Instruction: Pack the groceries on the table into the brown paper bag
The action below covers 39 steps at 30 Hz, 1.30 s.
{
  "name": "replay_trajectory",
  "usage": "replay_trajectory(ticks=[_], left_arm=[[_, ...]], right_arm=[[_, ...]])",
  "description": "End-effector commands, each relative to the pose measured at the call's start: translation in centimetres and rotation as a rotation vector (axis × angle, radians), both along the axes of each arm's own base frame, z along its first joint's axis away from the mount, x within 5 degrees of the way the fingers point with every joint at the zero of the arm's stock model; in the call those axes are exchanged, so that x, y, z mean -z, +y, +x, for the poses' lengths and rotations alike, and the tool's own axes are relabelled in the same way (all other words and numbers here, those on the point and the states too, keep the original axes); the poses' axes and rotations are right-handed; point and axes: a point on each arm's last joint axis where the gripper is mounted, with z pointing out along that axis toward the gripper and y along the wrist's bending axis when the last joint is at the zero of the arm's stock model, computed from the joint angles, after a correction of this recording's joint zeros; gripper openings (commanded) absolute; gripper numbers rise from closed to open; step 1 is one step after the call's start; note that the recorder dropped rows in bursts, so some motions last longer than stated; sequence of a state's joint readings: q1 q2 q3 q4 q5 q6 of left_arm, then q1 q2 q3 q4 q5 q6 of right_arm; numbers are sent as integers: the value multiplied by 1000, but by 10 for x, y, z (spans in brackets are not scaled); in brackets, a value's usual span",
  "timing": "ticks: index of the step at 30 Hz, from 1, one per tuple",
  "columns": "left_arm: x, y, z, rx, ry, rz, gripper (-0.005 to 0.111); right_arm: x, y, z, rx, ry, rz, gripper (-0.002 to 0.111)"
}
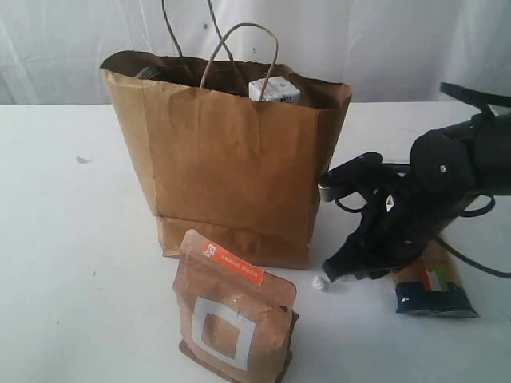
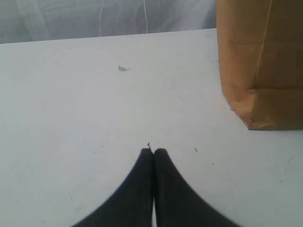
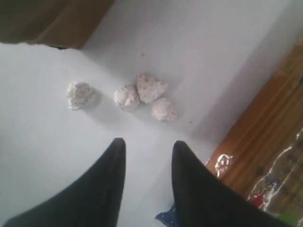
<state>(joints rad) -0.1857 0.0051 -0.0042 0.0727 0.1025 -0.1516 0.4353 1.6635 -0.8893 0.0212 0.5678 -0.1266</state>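
The brown paper bag [image 1: 231, 167] stands upright mid-table with a small blue-white carton [image 1: 274, 89] showing at its rim. In front of it stands a brown pouch with an orange strip [image 1: 231, 319]. The long spaghetti packet [image 1: 437, 291] lies flat at the right, partly under my right arm. My right gripper [image 3: 147, 144] is open and empty, low over the table [image 1: 64, 239] beside the packet [image 3: 265, 142]. It points at several small white lumps [image 3: 150, 87]. My left gripper [image 2: 154, 150] is shut on nothing, over bare tabletop left of the bag [image 2: 265, 61].
One white lump [image 1: 319, 283] lies near the bag's front right corner, just by my right gripper [image 1: 339, 271]. A small speck [image 2: 123, 68] sits on the table's left part. A white curtain hangs behind the table.
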Motion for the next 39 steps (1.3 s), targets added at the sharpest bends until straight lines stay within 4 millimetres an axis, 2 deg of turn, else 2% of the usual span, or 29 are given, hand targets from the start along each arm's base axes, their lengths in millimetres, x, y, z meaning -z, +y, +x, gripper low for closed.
replay_trajectory(ticks=[1,4,22,31,39], left_arm=[[1,0,0,-2,-5,-2,0],[1,0,0,-2,-5,-2,0],[1,0,0,-2,-5,-2,0],[1,0,0,-2,-5,-2,0],[1,0,0,-2,-5,-2,0]], right_arm=[[12,-4,14,3,8,-25,33],[19,-8,19,23,27,-33,33],[19,-6,21,-60,2,-35,32],[33,-5,23,-74,33,-50,32],[37,-3,27,-79,37,-44,32]])
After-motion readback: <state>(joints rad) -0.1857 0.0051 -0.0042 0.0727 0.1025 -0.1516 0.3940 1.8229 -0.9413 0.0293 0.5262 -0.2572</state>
